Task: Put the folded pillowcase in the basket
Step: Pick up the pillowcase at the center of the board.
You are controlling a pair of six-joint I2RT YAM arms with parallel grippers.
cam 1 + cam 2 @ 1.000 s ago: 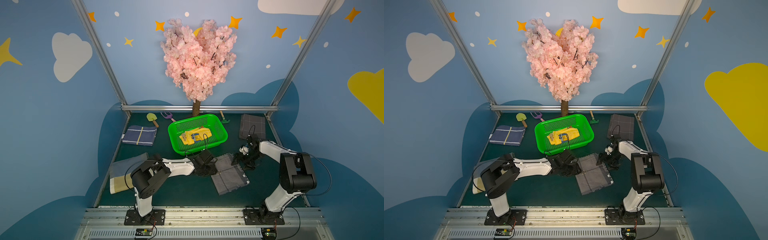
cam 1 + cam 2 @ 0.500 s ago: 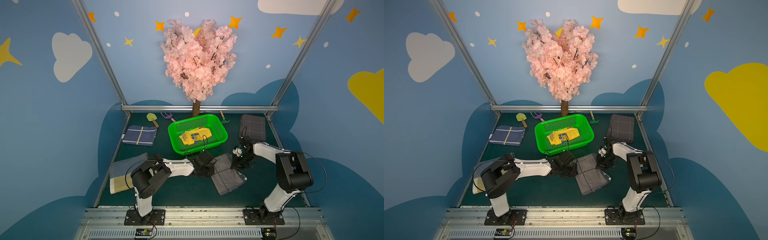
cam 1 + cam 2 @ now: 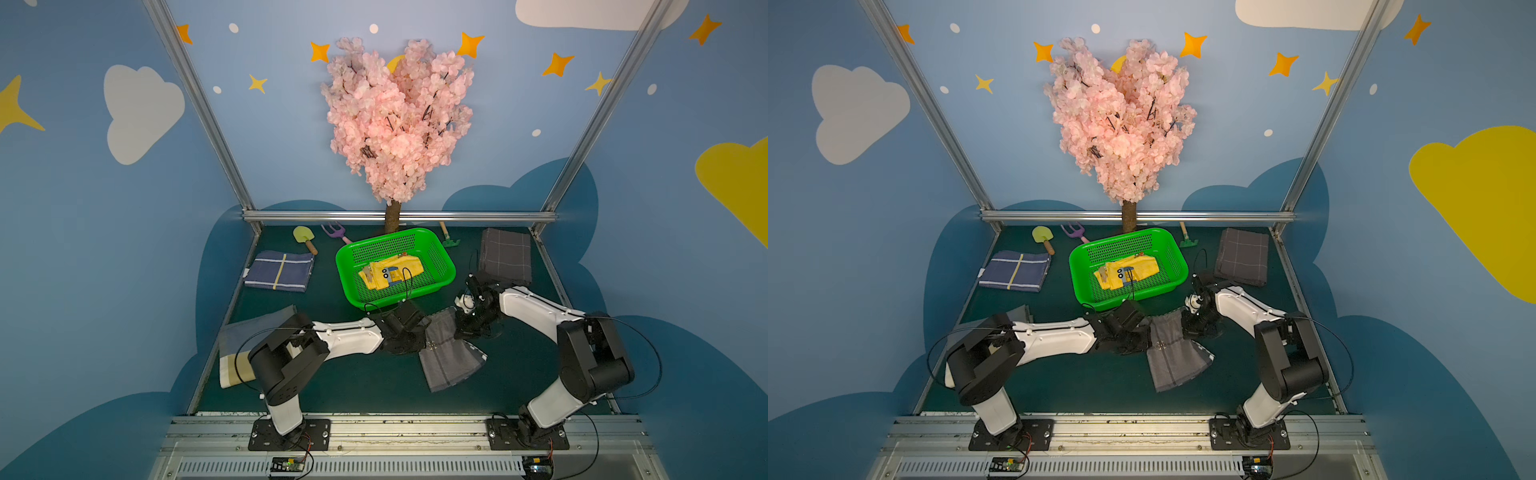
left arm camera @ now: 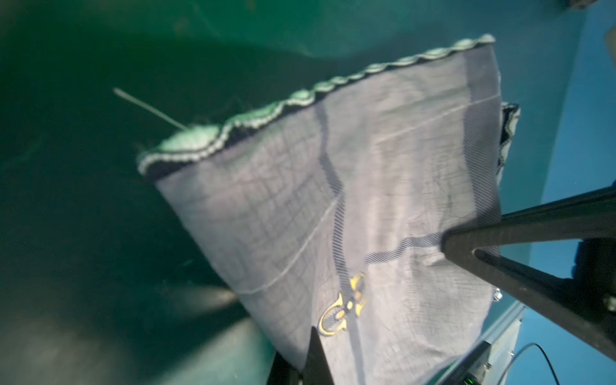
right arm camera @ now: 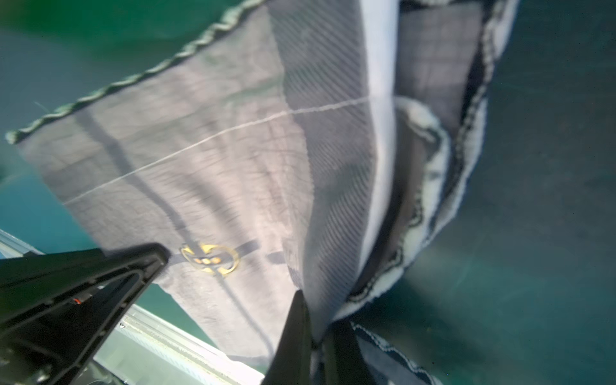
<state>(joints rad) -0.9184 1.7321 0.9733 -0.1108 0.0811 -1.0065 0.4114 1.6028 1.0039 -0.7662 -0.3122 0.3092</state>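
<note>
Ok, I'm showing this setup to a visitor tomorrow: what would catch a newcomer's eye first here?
The pink blossom tree at the back centre dominates. Just in front of its trunk sits the bright green basket, a yellow cloth inside. Nearer, the left gripper and right gripper both pinch one grey pillowcase.

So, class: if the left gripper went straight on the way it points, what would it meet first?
The grey pillowcase that the left gripper holds in shut jaws; beyond it, probably the green table.
</note>
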